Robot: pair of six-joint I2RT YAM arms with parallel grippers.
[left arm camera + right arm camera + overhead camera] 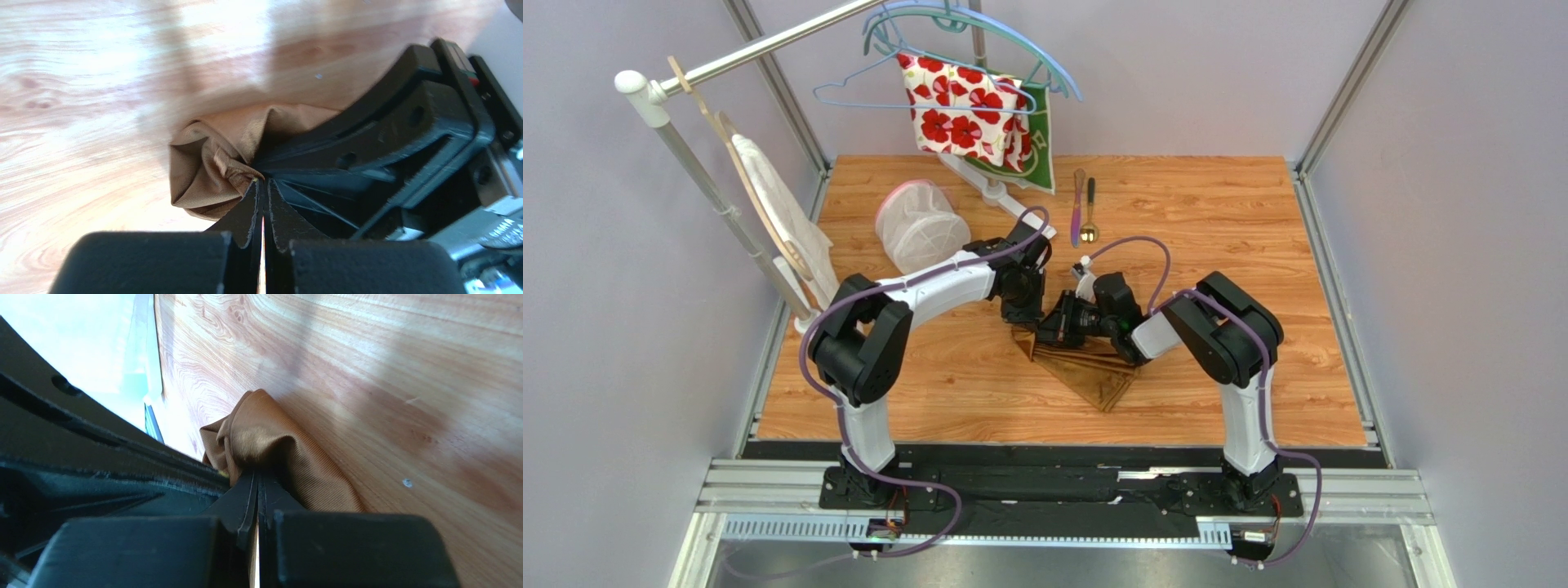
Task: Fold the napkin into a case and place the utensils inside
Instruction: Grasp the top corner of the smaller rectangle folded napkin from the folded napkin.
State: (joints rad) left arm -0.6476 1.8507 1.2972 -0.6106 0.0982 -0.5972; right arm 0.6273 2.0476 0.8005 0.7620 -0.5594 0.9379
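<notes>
The golden-brown satin napkin [1100, 374] lies folded into a flat triangle at the middle of the wooden table. Its far corner is bunched up between both grippers. My left gripper [1028, 306] is shut on a gathered wad of the napkin [209, 165], with its fingertips [264, 182] pressed together. Right beside it, my right gripper [1058, 328] is also shut on the napkin [276, 438], and its jaws [258, 476] meet at the cloth's edge. The utensils lie side by side at the back of the table, a purple-pink knife [1076, 206] and a gold-bowled spoon [1089, 211].
A white and pink mesh basket [918, 227] stands at the back left. A floral cloth [967, 108] and a green cloth [1048, 157] hang from blue hangers on the rail [744, 55]. A white cloth on a wooden hanger [775, 202] hangs at the left edge.
</notes>
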